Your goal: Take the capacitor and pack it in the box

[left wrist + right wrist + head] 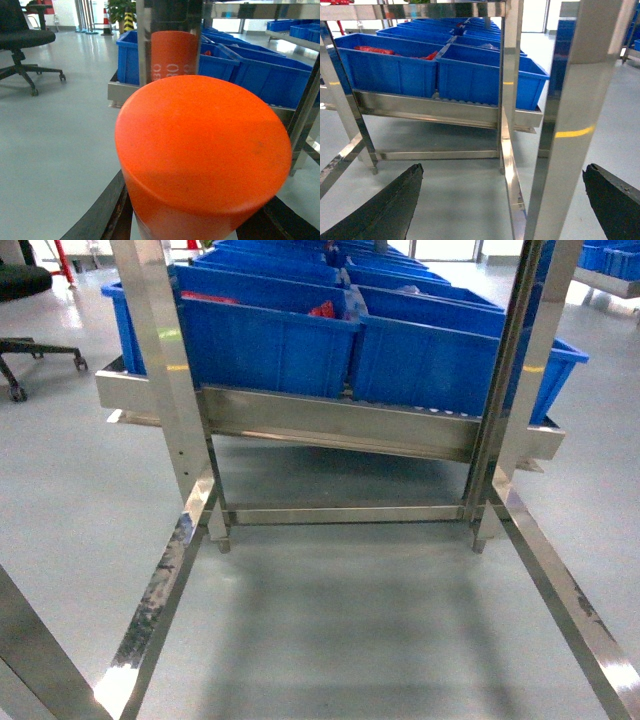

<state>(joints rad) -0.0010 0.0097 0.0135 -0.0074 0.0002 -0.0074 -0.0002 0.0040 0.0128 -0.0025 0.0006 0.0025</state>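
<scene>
In the left wrist view a thick orange cylinder, the capacitor (pixel 205 145), fills the middle of the frame, end face toward the camera. My left gripper (pixel 200 222) is shut on it, with a dark finger (pixel 107 212) showing on each side. The steel post (pixel 170 30) behind carries its orange reflection. My right gripper (pixel 502 170) stands open above the floor with nothing between its dark fingers (pixel 395 205). Neither gripper shows in the head view. The box is out of view.
A steel rack (pixel 330 425) holds rows of blue bins (pixel 270 340), some with red parts inside. Its uprights (pixel 570 125) and floor rails (pixel 165 590) stand close in front. A black office chair (pixel 25 40) is off to the left on the grey floor.
</scene>
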